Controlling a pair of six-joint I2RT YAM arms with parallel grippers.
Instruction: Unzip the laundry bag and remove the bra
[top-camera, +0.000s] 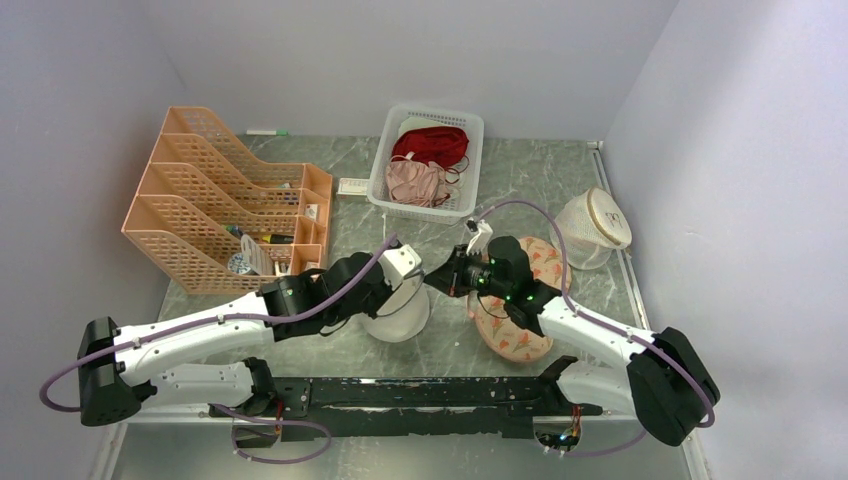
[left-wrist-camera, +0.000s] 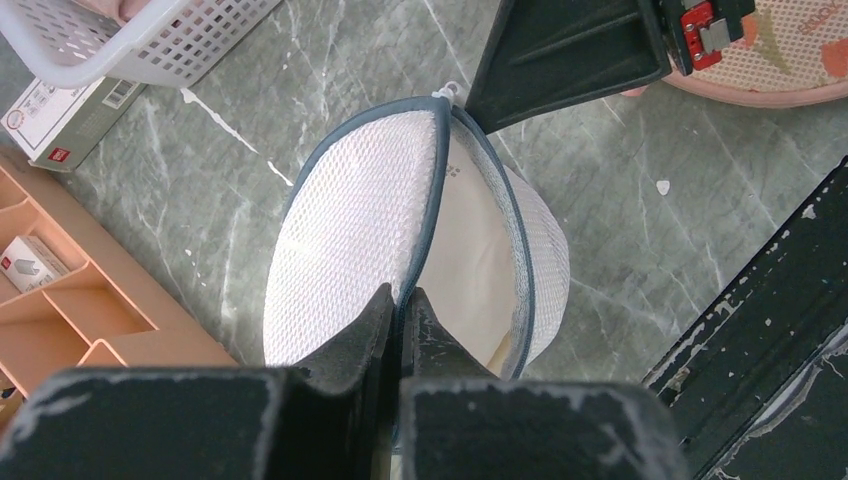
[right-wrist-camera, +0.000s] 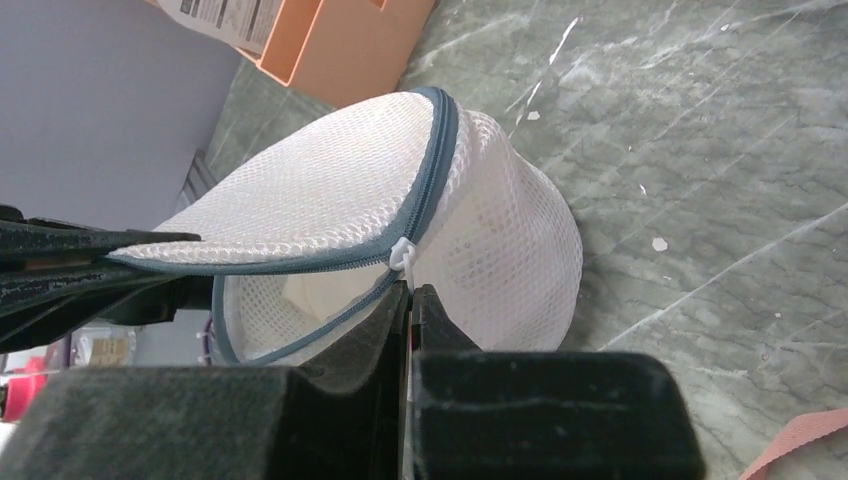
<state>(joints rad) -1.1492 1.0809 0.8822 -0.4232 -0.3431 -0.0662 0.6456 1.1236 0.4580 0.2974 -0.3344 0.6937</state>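
Observation:
The laundry bag (top-camera: 398, 318) is a white mesh drum with a blue-grey zipper rim, lying near the table's middle. Its lid is partly unzipped and lifted, as the left wrist view (left-wrist-camera: 350, 225) and the right wrist view (right-wrist-camera: 500, 250) show. My left gripper (top-camera: 408, 283) is shut on the lid's zipper edge (left-wrist-camera: 402, 298). My right gripper (top-camera: 433, 281) is shut on the white zipper pull (right-wrist-camera: 403, 256) at the opposite side (right-wrist-camera: 411, 290). White fabric of the bra (left-wrist-camera: 470, 255) shows inside the opening, also in the right wrist view (right-wrist-camera: 305, 292); most of it is hidden.
A white basket (top-camera: 470, 170) with a dark red and a pale pink garment stands at the back. An orange file organiser (top-camera: 215, 200) is on the left. A floral peach pouch (top-camera: 520, 335) lies under my right arm. A translucent round bag (top-camera: 595, 230) is at the right wall.

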